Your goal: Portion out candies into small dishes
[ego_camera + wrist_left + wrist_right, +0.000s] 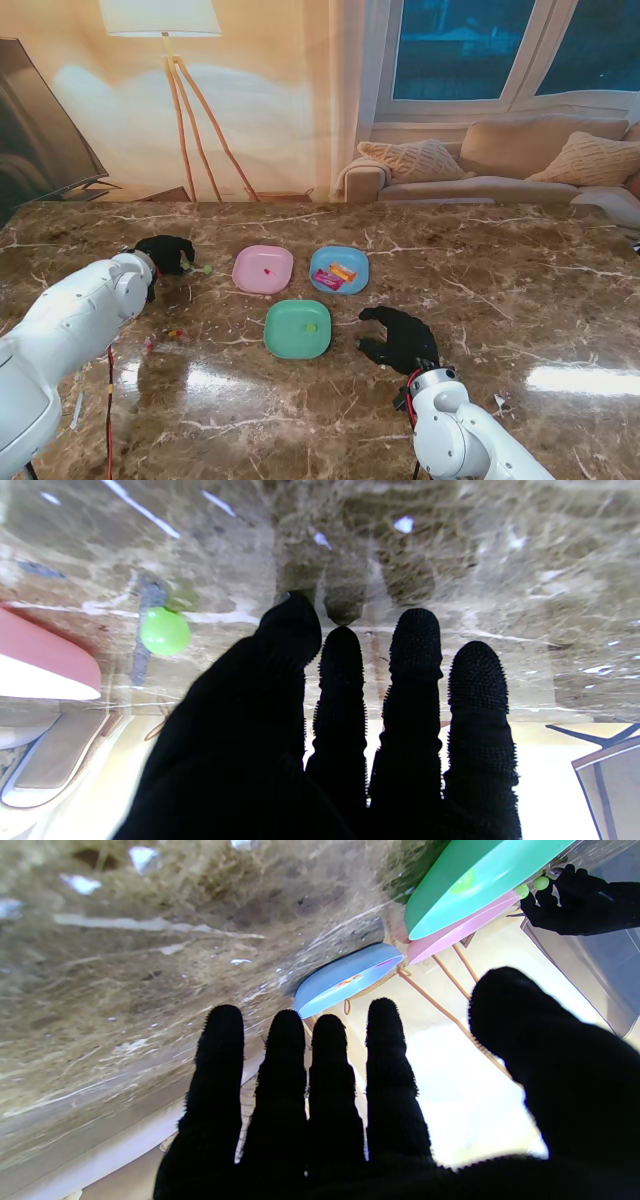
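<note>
Three small dishes stand mid-table: a pink dish (250,275) with one tiny red candy, a blue dish (355,262) with an orange and a pink wrapped candy, and a green dish (290,335) with one small green candy. My left hand (165,252) hovers left of the pink dish, open, its fingers (417,645) spread close over the table. A round green candy (165,630) lies on the table between its thumb and the pink dish (45,660). My right hand (400,338) is open, palm down, just right of the green dish (450,895); the blue dish (345,977) lies beyond its fingertips.
A few small loose candies (170,336) lie on the marble table (520,290) beside my left forearm. A small wrapper-like scrap (500,402) sits near my right arm. A floor lamp, a sofa and a window lie beyond the table's far edge.
</note>
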